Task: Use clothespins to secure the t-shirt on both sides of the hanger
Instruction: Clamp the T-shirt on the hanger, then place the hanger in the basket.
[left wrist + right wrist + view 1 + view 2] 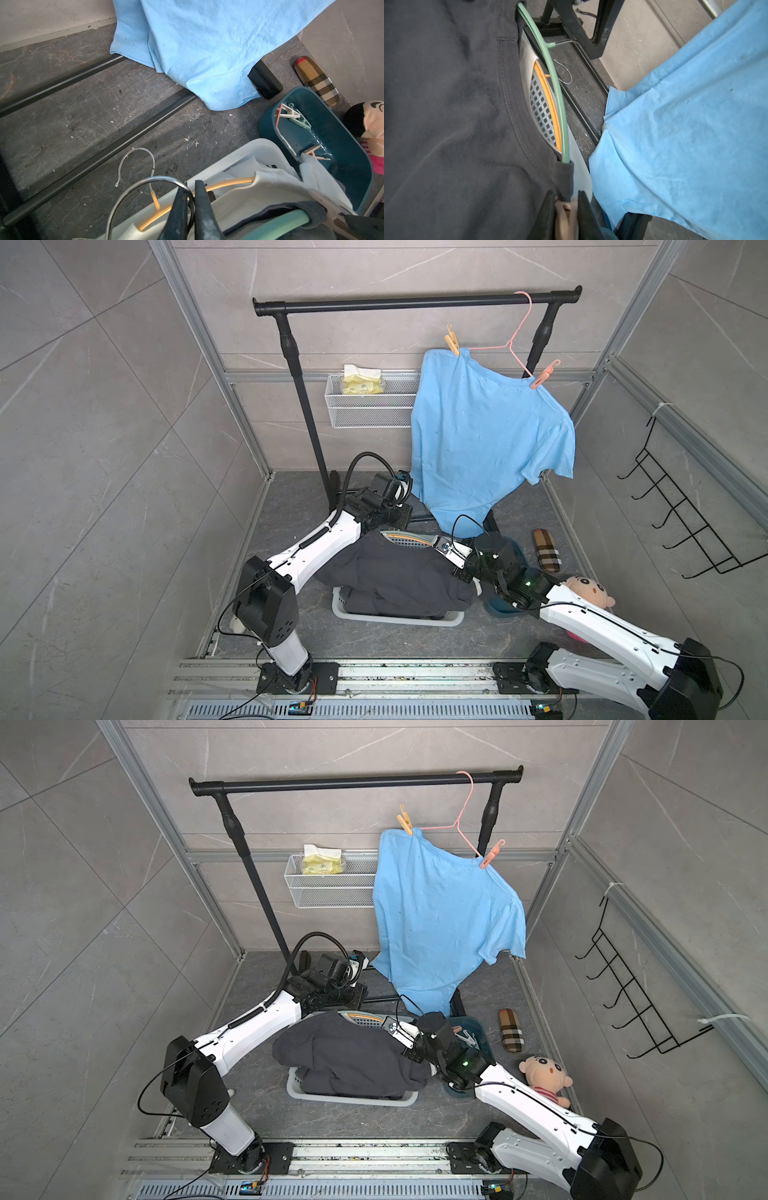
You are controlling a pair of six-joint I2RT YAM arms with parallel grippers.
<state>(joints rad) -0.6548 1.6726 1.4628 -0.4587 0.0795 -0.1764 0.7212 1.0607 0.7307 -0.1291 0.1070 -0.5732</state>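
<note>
Right wrist view: pinches a tan clothespin between the fingers of the right gripper, clenched on its tail, probably to spread the mouth. Meets, right at the fingertips, the collar edge of the dark t-shirt, at the point of entry of the green hanger under the cloth. Looks like a spot good for biting cloth and hanger arm together. Cannot tell the actual bite, hidden behind the fingers. Shows, just beyond the fingertips, shirt and hanger draped over a white basket, handy as a prop at working height.

Left wrist view: clenches the left gripper on the wire hook of that hanger, apparently to steady it against the push from the opposite shoulder. Finds, off to one side of these fingers, a teal bin with spare clothespins, near enough for a second pick.

Both top views: place a blue t-shirt well beyond both grippers, up on the rack, pinned at both shoulders and so judged done. Show no other pin on the dark shirt, hence probably the first of two.
</note>
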